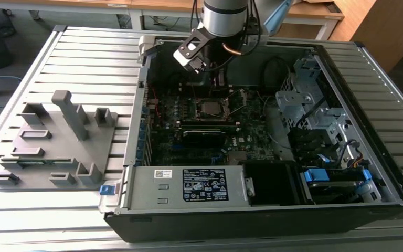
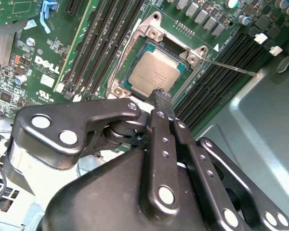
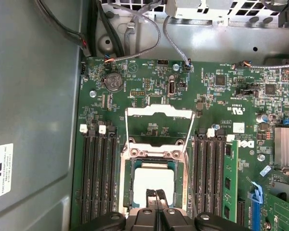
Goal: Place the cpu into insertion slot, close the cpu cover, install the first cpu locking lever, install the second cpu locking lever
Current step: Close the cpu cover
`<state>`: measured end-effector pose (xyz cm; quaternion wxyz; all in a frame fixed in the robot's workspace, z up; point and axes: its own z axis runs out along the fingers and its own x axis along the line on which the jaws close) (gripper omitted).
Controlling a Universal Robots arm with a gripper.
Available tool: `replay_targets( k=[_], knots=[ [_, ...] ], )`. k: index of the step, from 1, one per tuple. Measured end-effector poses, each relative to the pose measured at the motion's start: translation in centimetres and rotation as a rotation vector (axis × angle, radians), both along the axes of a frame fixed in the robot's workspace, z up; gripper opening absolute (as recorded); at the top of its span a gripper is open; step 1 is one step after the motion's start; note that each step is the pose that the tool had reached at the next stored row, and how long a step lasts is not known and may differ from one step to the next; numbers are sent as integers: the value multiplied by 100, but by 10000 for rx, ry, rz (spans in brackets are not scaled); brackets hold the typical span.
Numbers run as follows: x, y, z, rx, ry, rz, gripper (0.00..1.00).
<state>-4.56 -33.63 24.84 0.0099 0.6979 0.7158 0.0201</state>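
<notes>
Directly under the gripper (image 3: 156, 194), whose fingers (image 2: 159, 103) are pressed together holding nothing, the cpu (image 2: 156, 74) sits in the insertion slot (image 2: 130, 53); beyond them the cpu cover (image 3: 159, 110) stands open.

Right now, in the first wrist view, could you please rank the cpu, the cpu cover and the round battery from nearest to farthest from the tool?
1. cpu, in the insertion slot, right at the tool.
2. cpu cover, swung open past the slot.
3. round battery, toward the case wall.
</notes>
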Motion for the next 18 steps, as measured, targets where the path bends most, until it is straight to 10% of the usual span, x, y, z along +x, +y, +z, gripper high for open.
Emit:
replay_targets(
  k=[18],
  knots=[
    [104, 0, -1, 0, 0, 1, 11]
  ],
)
